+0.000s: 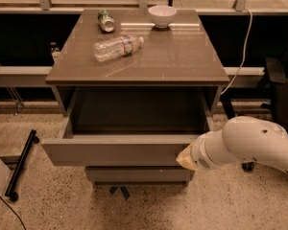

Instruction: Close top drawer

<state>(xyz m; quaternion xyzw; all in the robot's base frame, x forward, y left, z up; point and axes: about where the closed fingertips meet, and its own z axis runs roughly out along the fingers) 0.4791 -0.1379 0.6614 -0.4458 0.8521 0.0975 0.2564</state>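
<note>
The top drawer (pixel 110 152) of the grey-brown cabinet is pulled far out toward me, and its inside looks dark and empty. My white arm comes in from the right. Its gripper (pixel 184 157) sits at the right end of the drawer's flat front panel, against or very close to it. The shut fingers show past the arm's wrist. A lower drawer front (pixel 139 175) shows just under the open one.
On the cabinet top (pixel 182 56) lie a clear plastic bottle (pixel 116 47), a tipped can (pixel 105 20) and a white bowl (pixel 162 15). A dark chair (pixel 281 90) stands at the right. A black rolling stand (pixel 20 164) lies on the floor at the left. A white cable (pixel 245 47) hangs behind.
</note>
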